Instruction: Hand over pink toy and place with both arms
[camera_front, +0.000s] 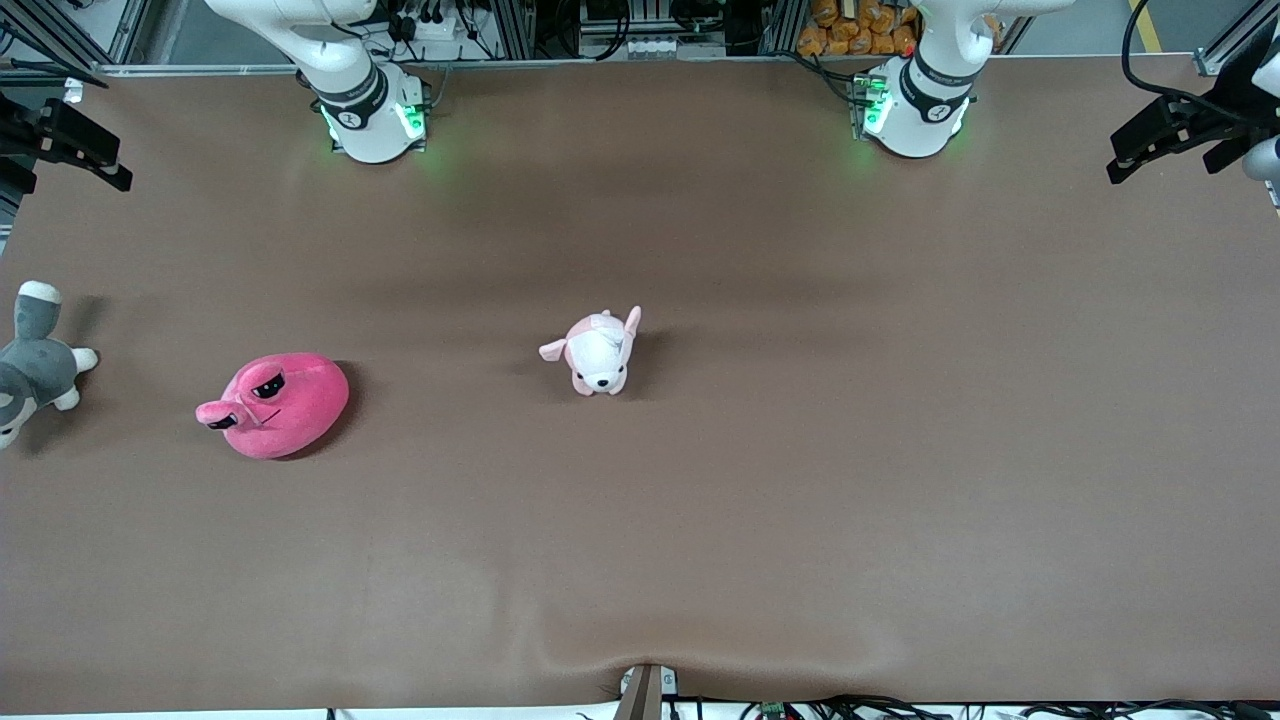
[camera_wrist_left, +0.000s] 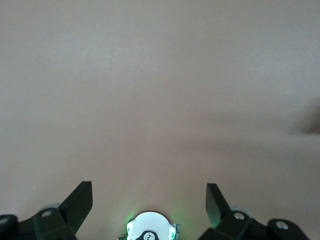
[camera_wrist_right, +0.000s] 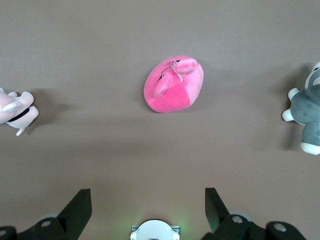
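The pink toy (camera_front: 280, 405) is a round hot-pink plush with black angry eyes. It lies on the brown table (camera_front: 800, 450) toward the right arm's end, and shows in the right wrist view too (camera_wrist_right: 173, 85). My right gripper (camera_wrist_right: 148, 200) hangs high above the table near its own base, open and empty, well apart from the toy. My left gripper (camera_wrist_left: 148, 200) is also open and empty, high over bare table near its base (camera_wrist_left: 150, 227). Both grippers show in the front view; the two arms' bases (camera_front: 368, 115) (camera_front: 915, 105) stand along the table's back edge.
A small pale pink-and-white puppy plush (camera_front: 600, 352) sits near the table's middle. A grey-and-white plush animal (camera_front: 30, 365) lies at the table's edge at the right arm's end. My black grippers (camera_front: 1180, 130) jut in at both ends.
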